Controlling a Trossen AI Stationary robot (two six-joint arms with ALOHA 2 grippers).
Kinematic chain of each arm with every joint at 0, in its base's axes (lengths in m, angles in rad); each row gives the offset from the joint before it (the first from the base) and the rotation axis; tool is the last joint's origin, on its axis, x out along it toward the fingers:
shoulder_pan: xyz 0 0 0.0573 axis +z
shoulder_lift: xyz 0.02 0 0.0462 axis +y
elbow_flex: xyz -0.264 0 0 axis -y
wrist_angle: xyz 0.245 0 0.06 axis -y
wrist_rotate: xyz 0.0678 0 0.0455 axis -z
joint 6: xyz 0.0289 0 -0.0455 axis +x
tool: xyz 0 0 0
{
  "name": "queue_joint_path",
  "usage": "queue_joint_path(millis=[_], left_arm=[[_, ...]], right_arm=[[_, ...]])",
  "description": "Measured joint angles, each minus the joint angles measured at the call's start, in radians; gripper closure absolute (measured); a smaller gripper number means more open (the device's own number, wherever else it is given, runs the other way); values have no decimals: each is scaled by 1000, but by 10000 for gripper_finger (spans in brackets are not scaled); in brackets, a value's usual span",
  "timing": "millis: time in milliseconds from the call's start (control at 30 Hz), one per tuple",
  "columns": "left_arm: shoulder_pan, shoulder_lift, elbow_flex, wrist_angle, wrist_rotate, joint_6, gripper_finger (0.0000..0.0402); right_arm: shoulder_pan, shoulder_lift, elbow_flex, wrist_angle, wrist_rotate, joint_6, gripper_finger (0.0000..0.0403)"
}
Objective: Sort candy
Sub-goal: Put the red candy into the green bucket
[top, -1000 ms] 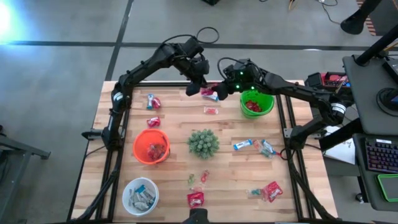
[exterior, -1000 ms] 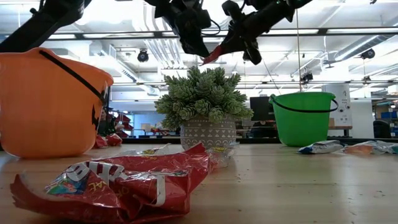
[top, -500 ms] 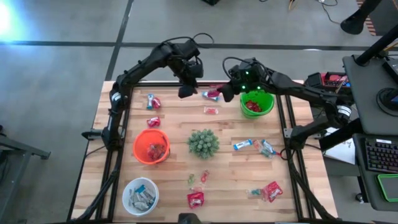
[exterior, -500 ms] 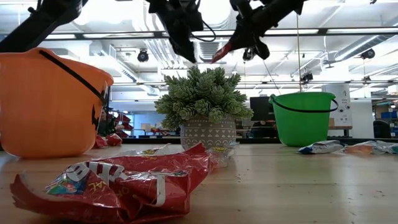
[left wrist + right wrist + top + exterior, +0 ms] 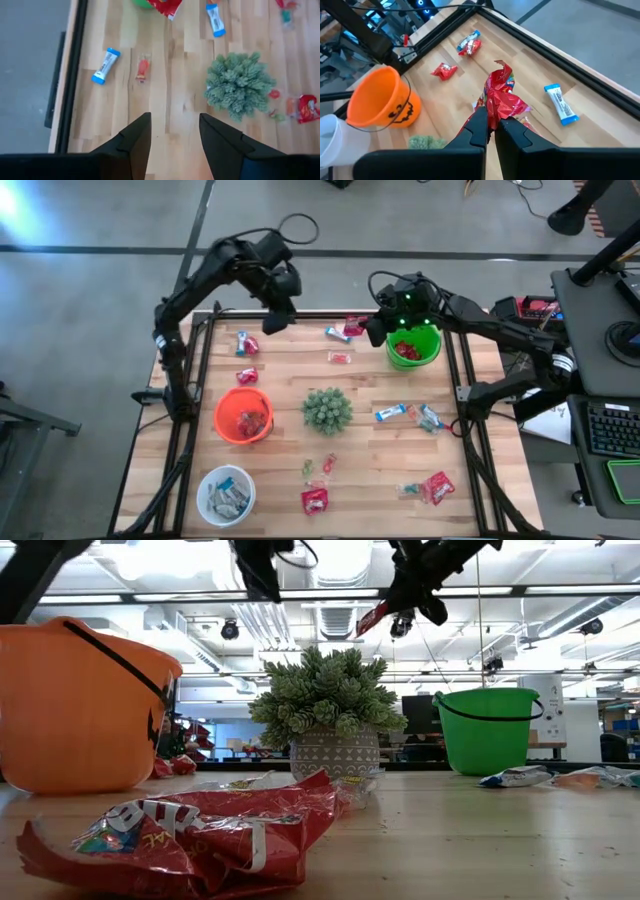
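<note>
My right gripper (image 5: 491, 131) is matt black plastic, fingers pinched on a red packet (image 5: 501, 95) of crinkled, glossy foil. My left gripper (image 5: 172, 142) has the same dull dark finish. The table (image 5: 370, 465) is pale wooden planking, smooth with a soft sheen, framed along its edges by black metal rails. The orange bucket (image 5: 243, 416) and green bucket (image 5: 413, 346) look like smooth, slightly shiny plastic. The blue-and-white bar (image 5: 561, 104) by the far edge wears slick printed film. The spiky plant (image 5: 327, 410) looks matt and bristly.
</note>
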Motion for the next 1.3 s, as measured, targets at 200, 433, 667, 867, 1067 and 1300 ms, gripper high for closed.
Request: queue_joint_path(millis=[200,433,667,867,1067,1300], left_arm=[[0,-87,-7,0,-68,-87,253],[-4,-195,-77,1,-68,-96,253],[-5,-319,-297,20,-67,-145,253],[-7,-419,-530,123,-66,-189,253],[-8,-516,-716,218,-66,-211,253],[-9,-574,-762,250,-66,-248,253]], right_arm=[[0,-17,0,-58,0,1,391],[0,-42,0,-126,10,2,391],[-8,-63,0,-186,69,3,391],[-23,-85,0,-259,124,12,391],[-68,-107,0,-390,194,33,391],[-130,-112,0,-519,249,34,391]])
